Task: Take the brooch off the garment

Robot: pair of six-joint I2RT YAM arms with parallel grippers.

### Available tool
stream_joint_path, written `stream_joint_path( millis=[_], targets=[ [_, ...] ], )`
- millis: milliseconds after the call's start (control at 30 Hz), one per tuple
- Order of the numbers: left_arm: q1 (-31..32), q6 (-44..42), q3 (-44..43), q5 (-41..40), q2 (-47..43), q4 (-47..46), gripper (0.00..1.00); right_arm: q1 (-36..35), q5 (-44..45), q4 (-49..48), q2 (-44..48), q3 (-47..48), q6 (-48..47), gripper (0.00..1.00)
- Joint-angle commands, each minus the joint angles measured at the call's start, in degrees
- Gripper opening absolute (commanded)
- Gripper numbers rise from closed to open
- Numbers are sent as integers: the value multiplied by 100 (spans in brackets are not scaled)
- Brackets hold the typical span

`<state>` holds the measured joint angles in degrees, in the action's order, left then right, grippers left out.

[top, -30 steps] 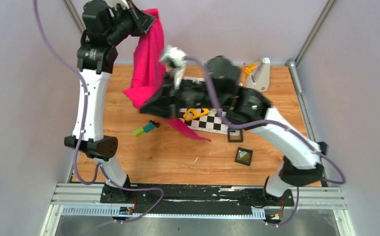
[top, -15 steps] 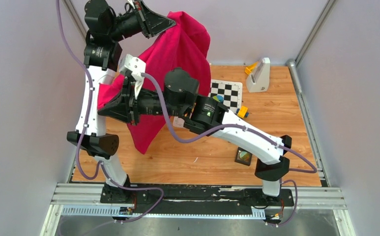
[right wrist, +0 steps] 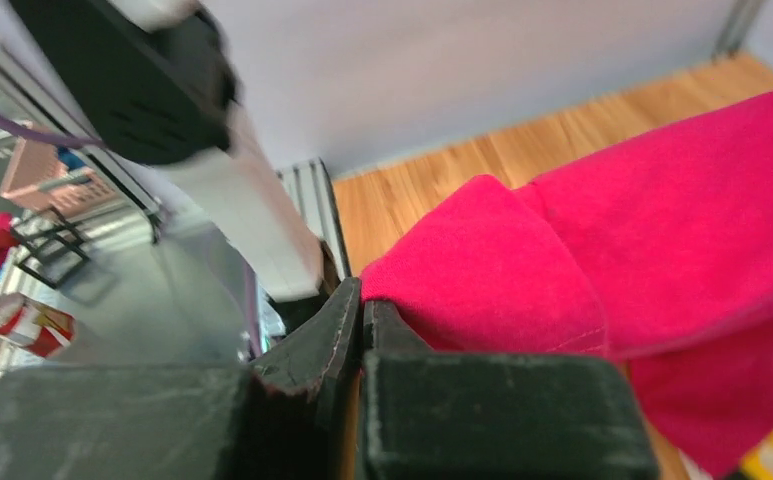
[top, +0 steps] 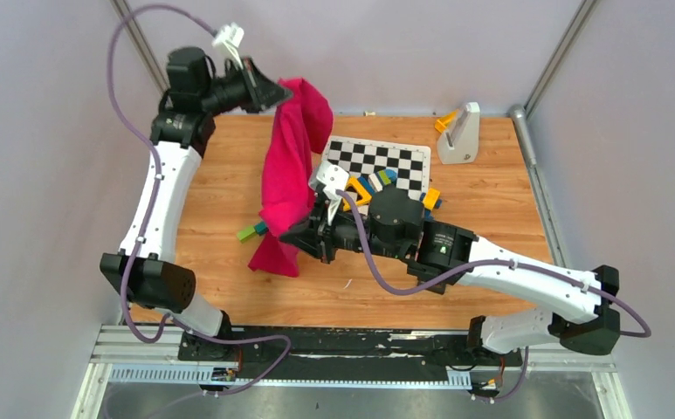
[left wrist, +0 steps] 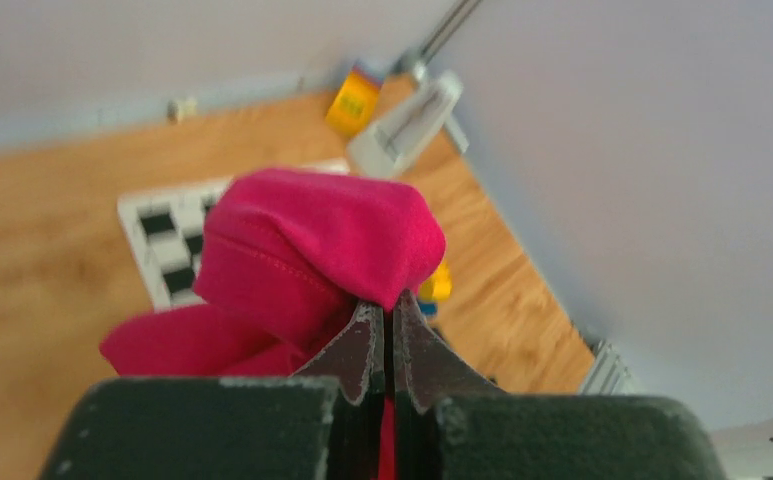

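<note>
The magenta garment (top: 288, 166) hangs in a narrow column from my left gripper (top: 274, 91), which is shut on its top fold high over the table's back left. Its lower end touches the wood. In the left wrist view the cloth (left wrist: 322, 240) bulges from the closed tips of the left gripper (left wrist: 390, 310). My right gripper (top: 297, 234) is at the cloth's right edge. In the right wrist view the right gripper (right wrist: 362, 290) has its jaws together, with a fold of the garment (right wrist: 662, 220) starting at the tips. No brooch shows in any view.
A black-and-white chequered board (top: 386, 159) lies at the back centre with coloured toy blocks (top: 370, 185) on its near edge. A green block (top: 246, 233) lies left of the cloth's end. A white stand (top: 461, 131) with an orange piece stands at the back right.
The garment was stretched wide between both grippers and now hangs narrow. My right gripper has swung right and down toward the table's middle. My left gripper has moved down.
</note>
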<state>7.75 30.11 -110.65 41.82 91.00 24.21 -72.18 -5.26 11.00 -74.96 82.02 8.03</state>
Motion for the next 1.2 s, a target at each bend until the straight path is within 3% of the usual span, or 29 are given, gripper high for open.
stream_joint_path(
  millis=[0, 167, 200, 233, 267, 300, 333, 367, 433, 500, 633, 733, 800, 900, 1000, 1100, 1167],
  targets=[
    [370, -607, 1680, -1203, -714, 298, 0, 425, 517, -109, 314, -941, 789, 0],
    [698, -470, 3685, -2205, -1112, -54, 0, 1339, 224, 436, 125, -1353, 1631, 4],
    [745, -466, 3886, -2414, -1199, -99, 0, 1480, 131, 560, 75, -1355, 1687, 12],
    [758, -461, 4252, -2498, -1260, -203, 4, 1578, 130, 676, 60, -1355, 1745, 30],
    [786, -470, 4411, -2691, -1405, -257, 22, 1679, 220, 786, 80, -1385, 1810, 53],
    [792, -473, 4717, -2804, -1495, -353, 35, 1804, 306, 837, 162, -1456, 1856, 72],
    [797, -513, 5009, -3040, -1721, -482, 60, 2017, 347, 854, 324, -1582, 1890, 95],
    [798, -540, 5141, -3279, -1989, -559, 84, 2215, 356, 865, 476, -1678, 1894, 99],
    [798, -585, 5474, -3723, -2396, -733, 98, 2643, 441, 899, 742, -1835, 1874, 100],
    [794, -661, 5711, -4216, -2756, -849, 100, 3058, 798, 897, 974, -2003, 1817, 100],
    [782, -1002, 6248, -5533, -3405, -1331, 100, 3752, 2519, 636, 1373, -2559, 1733, 100],
    [754, -1865, 6994, -6356, -3810, -2346, 100, 4163, 2639, -525, 1859, -3573, 948, 100],
    [700, -2318, 7415, -6685, -4026, -3040, 100, 4512, 2573, -842, 1981, -3854, 913, 100],
    [483, -2626, 7778, -6406, -4046, -3610, 100, 5391, 2249, -856, 1796, -3876, 872, 100],
    [111, -2684, 8242, -6105, -3851, -4237, 100, 6627, 829, -1250, 1710, -4053, 1020, 100],
    [-98, -2906, 8698, -5862, -3572, -4924, 100, 7118, 793, -1427, 1554, -4210, 764, 100],
    [-234, -2831, 8998, -5700, -3343, -5470, 100, 7308, 316, -2003, 1589, -4639, 476, 100]
  ],
)
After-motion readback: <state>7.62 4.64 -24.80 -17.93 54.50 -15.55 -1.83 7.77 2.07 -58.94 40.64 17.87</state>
